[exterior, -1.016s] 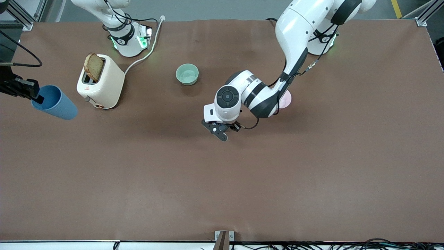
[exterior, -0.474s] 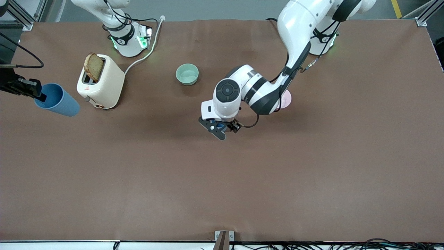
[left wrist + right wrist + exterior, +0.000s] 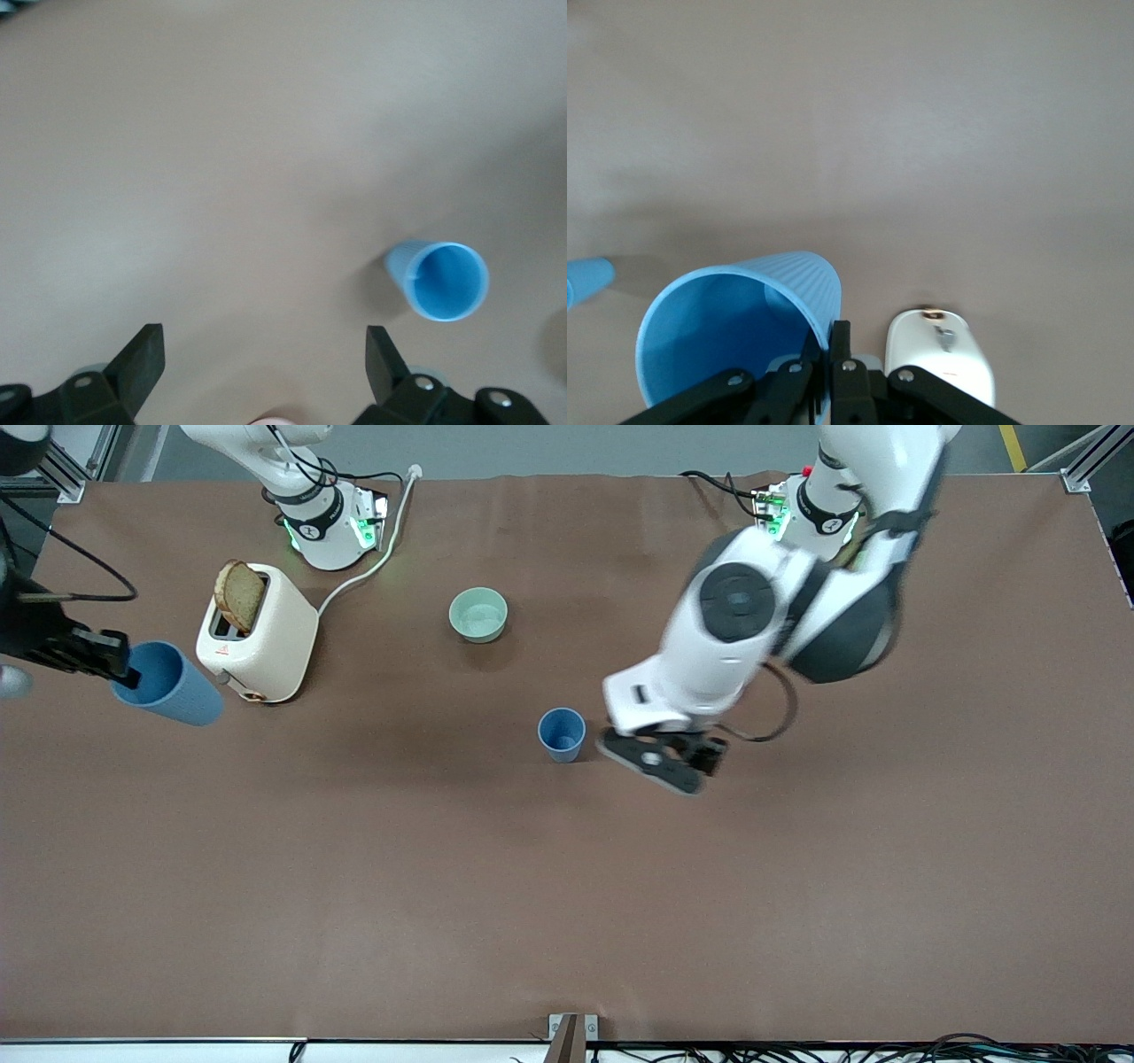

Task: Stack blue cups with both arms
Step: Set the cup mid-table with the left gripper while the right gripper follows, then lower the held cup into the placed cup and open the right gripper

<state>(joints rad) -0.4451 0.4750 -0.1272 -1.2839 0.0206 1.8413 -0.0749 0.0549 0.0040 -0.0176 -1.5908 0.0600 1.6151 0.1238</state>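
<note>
Front view shows one blue cup point(image 3: 562, 733) standing upright mid-desk, my left jaws point(image 3: 663, 760) spread empty just beside it. My right jaws point(image 3: 113, 666) clamp the other cup's point(image 3: 173, 686) rim, aloft beside the toaster point(image 3: 259, 642). Stacking remains undone.

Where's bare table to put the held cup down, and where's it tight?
Bare: the whole stretch nearer the camera than the standing blue cup, and the left arm's end. Tight: the toaster beside the right gripper with its held cup; also around the green bowl.
</note>
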